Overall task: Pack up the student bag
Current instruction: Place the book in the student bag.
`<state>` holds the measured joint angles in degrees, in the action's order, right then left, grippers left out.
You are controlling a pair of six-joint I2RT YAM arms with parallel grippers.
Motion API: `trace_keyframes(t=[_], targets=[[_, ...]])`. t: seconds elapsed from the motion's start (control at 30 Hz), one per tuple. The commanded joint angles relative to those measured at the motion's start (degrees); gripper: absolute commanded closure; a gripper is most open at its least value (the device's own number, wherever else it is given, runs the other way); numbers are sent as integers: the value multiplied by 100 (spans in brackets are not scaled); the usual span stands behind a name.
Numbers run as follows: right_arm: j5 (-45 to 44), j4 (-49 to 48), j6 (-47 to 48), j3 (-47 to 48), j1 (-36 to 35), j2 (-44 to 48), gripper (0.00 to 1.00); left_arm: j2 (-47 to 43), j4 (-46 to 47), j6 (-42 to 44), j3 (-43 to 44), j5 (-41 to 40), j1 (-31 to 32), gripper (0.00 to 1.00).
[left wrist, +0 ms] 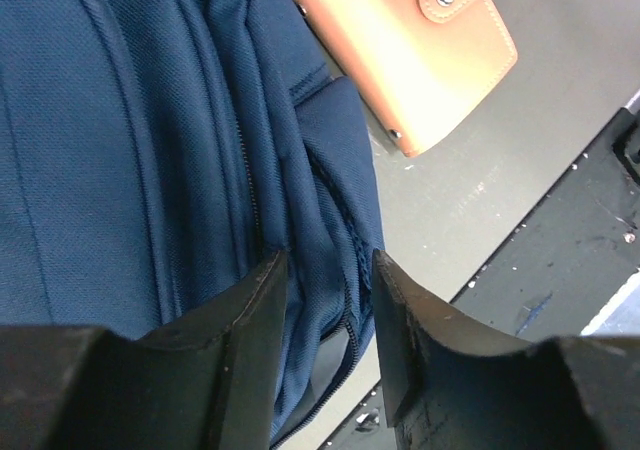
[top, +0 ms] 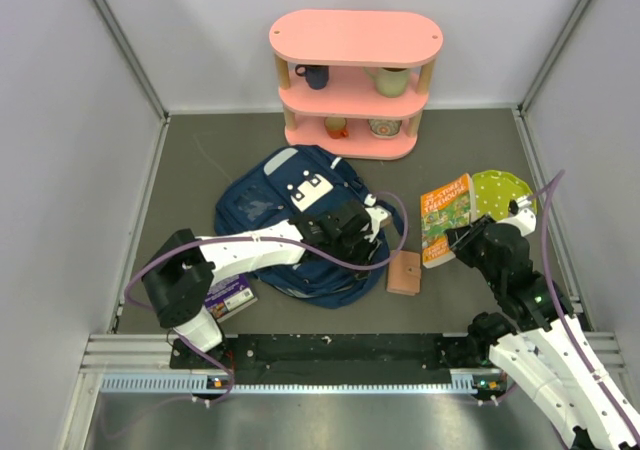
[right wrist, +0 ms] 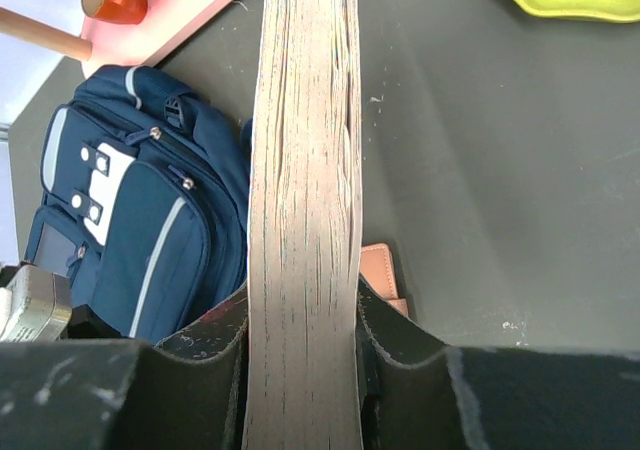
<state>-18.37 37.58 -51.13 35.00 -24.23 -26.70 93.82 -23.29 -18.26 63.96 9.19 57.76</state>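
Note:
The student bag (top: 285,220), navy with white stripes and a white patch, lies flat on the grey table left of centre. My left gripper (top: 352,225) is at the bag's right edge. In the left wrist view its jaws (left wrist: 330,265) pinch a fold of blue fabric (left wrist: 150,150) beside a zipper, and pale lining shows below. My right gripper (top: 462,238) is shut on a thick book (top: 446,218) with an orange and green cover, right of the bag. The right wrist view shows the book's page edge (right wrist: 305,150) clamped between the fingers (right wrist: 215,335), with the bag (right wrist: 140,220) to the left.
A tan leather wallet (top: 404,272) lies between the bag and the book, close to the left gripper (left wrist: 410,50). A green plate (top: 502,192) sits at the right. A pink shelf (top: 355,80) holding cups stands at the back. A purple booklet (top: 230,295) lies by the left arm's base.

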Motion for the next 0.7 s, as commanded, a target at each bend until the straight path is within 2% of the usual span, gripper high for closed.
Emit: trace_keyframes(t=[0.0, 0.13, 0.23, 0.27, 0.43, 0.67], targets=[[0, -471, -55, 156, 24, 42, 100, -22, -18, -46, 107, -452, 34, 57], [35, -471, -72, 112, 15, 51, 100, -13, -97, -11, 125, -567, 43, 68], [62, -471, -107, 86, 23, 60, 100, 5, -106, -2, 151, -541, 43, 87], [79, -471, -107, 86, 23, 68, 100, -4, -114, 7, 143, -567, 43, 98], [123, -471, -81, 68, 23, 95, 100, -232, -184, 15, 221, -865, 34, 100], [316, -471, -72, 77, 23, 182, 100, -671, -510, 42, 774, -1955, -71, 100]])
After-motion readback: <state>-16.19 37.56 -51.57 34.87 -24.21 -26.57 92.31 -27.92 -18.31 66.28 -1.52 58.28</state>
